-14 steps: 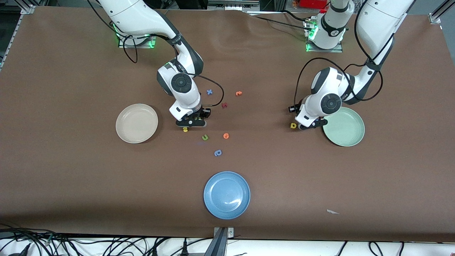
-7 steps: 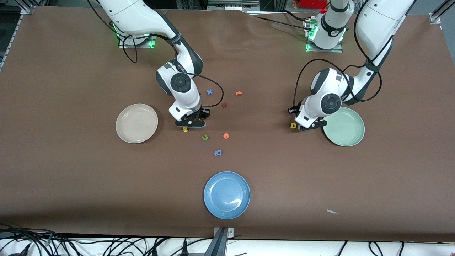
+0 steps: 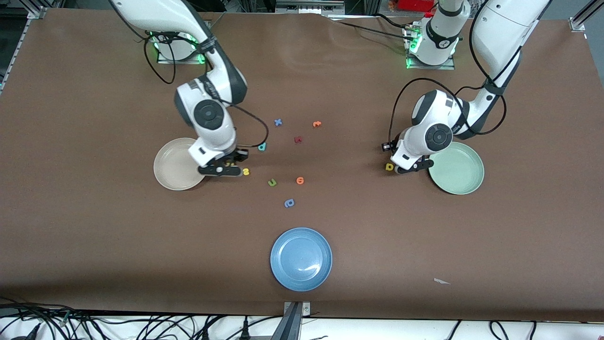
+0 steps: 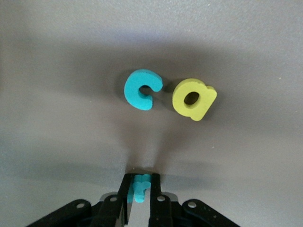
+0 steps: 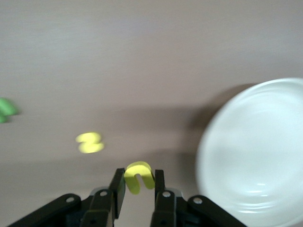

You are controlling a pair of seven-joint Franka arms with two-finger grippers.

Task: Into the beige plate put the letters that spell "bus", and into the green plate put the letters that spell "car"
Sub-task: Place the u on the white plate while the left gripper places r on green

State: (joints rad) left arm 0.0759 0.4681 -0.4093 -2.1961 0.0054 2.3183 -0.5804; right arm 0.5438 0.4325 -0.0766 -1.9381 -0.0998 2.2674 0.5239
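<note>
R fingers [image 5: 137,182] grasp yellow u [image 5: 138,176] by beige plate [image 3: 172,171]; L fingers [image 4: 140,189] grasp teal r [image 4: 140,185].

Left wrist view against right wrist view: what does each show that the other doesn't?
Only the left wrist view: the left gripper shut on the teal r, with the teal c beside the yellow a. Only the right wrist view: the right gripper shut on the yellow u, the yellow s, the beige plate. Shared: the brown table.
</note>
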